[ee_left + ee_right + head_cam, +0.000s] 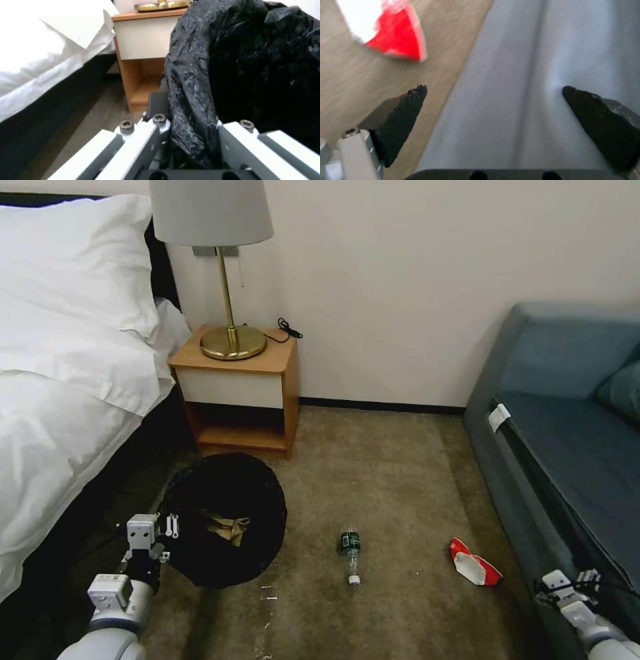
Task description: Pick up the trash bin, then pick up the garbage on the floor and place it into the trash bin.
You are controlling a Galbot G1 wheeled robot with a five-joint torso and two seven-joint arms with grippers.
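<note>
The trash bin [227, 493], lined with a crinkly black bag [240, 62], stands between the bed and the bottle with its mouth toward me. My left gripper [167, 527] is shut on the bin's near-left rim, the bag pinched between its jaws [191, 125]. A crumpled brown paper bag [229, 528] lies inside. On the carpet are a small clear green-labelled bottle [350, 553] and a red-and-white wrapper [475, 569]. My right gripper [567, 585] hangs open low beside the sofa front, just right of the wrapper [395, 32]; its fingers [403, 110] hold nothing.
The bed [60, 400] runs along the left and a blue-grey sofa [567, 433] along the right. A wooden nightstand [237, 393] with a brass lamp [230, 340] stands behind the bin. A small clear scrap [269, 596] lies on the carpet [387, 480].
</note>
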